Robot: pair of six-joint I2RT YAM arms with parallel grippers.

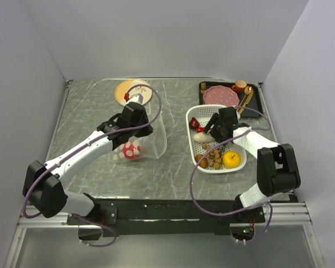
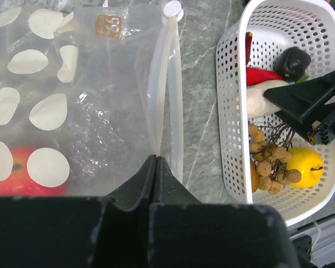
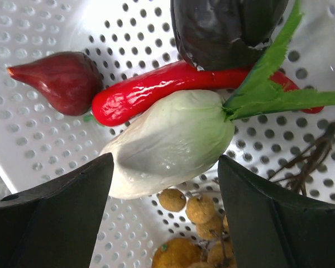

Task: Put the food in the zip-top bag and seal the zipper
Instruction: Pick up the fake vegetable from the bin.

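Observation:
The clear zip-top bag (image 1: 155,129) with white dots stands left of centre, a red round food (image 2: 14,173) inside it. My left gripper (image 2: 156,158) is shut on the bag's mouth edge, by the white zipper (image 2: 171,84). The white basket (image 1: 189,140) holds the rest of the food: a white-and-green vegetable (image 3: 167,139), a red pepper (image 3: 151,89), a dark red piece (image 3: 61,81), a dark purple piece (image 3: 223,28), brown nuts (image 3: 196,209) and a yellow fruit (image 1: 231,159). My right gripper (image 3: 166,167) is open, its fingers either side of the vegetable, not touching it.
A black tray (image 1: 202,85) with a pink plate (image 1: 220,95) and utensils sits at the back right, just behind the basket. A tan round plate (image 1: 126,89) lies at the back, behind the bag. Grey walls close in both sides.

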